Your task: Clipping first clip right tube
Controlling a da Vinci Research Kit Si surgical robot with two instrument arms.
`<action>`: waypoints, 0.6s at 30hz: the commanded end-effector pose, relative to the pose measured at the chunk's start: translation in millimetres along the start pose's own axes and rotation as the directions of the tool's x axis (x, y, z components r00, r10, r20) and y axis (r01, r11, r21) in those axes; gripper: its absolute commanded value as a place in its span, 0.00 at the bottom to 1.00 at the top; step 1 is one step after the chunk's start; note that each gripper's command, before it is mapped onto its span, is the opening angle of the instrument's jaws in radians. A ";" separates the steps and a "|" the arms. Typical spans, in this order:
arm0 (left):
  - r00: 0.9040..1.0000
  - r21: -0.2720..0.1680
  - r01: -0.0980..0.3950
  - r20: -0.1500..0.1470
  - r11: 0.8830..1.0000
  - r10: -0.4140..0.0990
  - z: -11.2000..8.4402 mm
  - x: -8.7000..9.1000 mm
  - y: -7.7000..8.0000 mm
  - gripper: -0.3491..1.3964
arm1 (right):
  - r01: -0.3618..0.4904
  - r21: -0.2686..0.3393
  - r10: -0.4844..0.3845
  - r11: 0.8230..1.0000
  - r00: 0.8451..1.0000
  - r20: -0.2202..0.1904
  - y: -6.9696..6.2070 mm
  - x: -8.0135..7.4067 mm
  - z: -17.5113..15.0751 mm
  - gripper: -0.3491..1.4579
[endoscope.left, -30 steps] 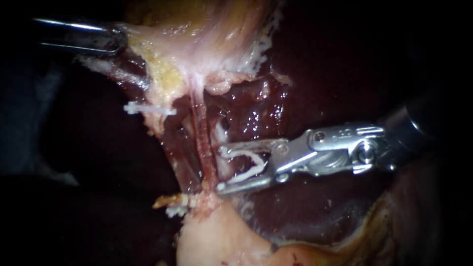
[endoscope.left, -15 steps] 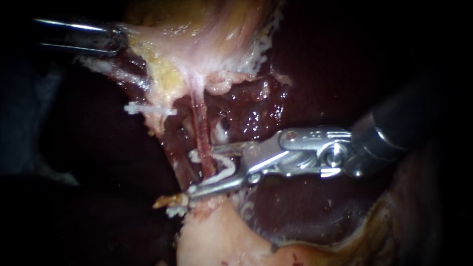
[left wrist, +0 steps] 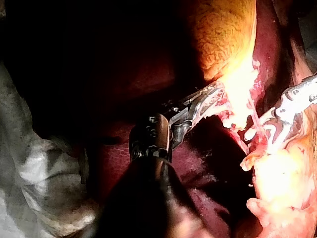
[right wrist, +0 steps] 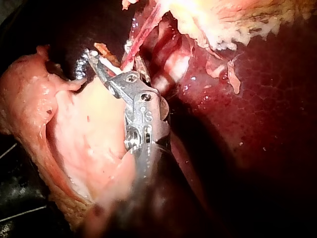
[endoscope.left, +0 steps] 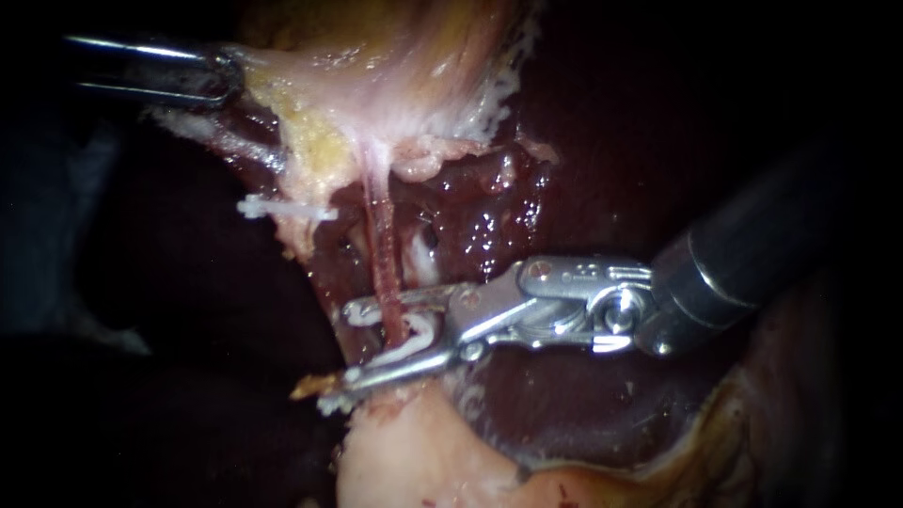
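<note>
**Open jaws straddle the right tube**

The right tube (endoscope.left: 378,246), a thin reddish strand, runs taut from the gallbladder (endoscope.left: 395,85) down over the dark liver (endoscope.left: 499,221) to a pale lump of tissue (endoscope.left: 414,452). Low on that run it passes between the jaws of the right instrument (endoscope.left: 337,357). One jaw crosses it on the gallbladder side and the other lies close to the pale lump, with a clear gap between them. A white clip (endoscope.left: 416,337) sits in that gap along the lower jaw; whether it touches the tube I cannot tell. The dark shaft slants in from the upper right and bends at the wrist, so the jaws lie almost level. Beside the tube, a second white clip (endoscope.left: 282,209) crosses a paler strand. The left instrument (endoscope.left: 228,77) reaches in level, its jaws closed on the gallbladder's edge.
</note>
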 end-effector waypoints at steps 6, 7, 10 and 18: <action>1.000 0.000 0.000 0.000 1.000 0.000 0.0 0.0 -0.1 0.00 | -0.009 0.017 0.010 1.000 1.000 -0.008 -1.8 0.5 0.3 0.47; 1.000 0.000 0.000 0.000 1.000 0.000 0.0 0.0 -0.1 0.00 | -0.009 0.027 0.009 1.000 1.000 -0.011 -2.1 0.5 0.4 0.47; 1.000 0.000 0.000 0.000 1.000 0.000 0.0 0.0 -0.2 0.00 | -0.017 0.055 0.018 0.998 1.000 -0.022 -3.3 0.9 0.7 0.47; 1.000 0.000 0.000 0.000 1.000 0.000 0.0 0.0 -0.2 0.00 | -0.017 0.149 0.021 0.989 1.000 -0.022 -6.0 2.2 1.2 0.46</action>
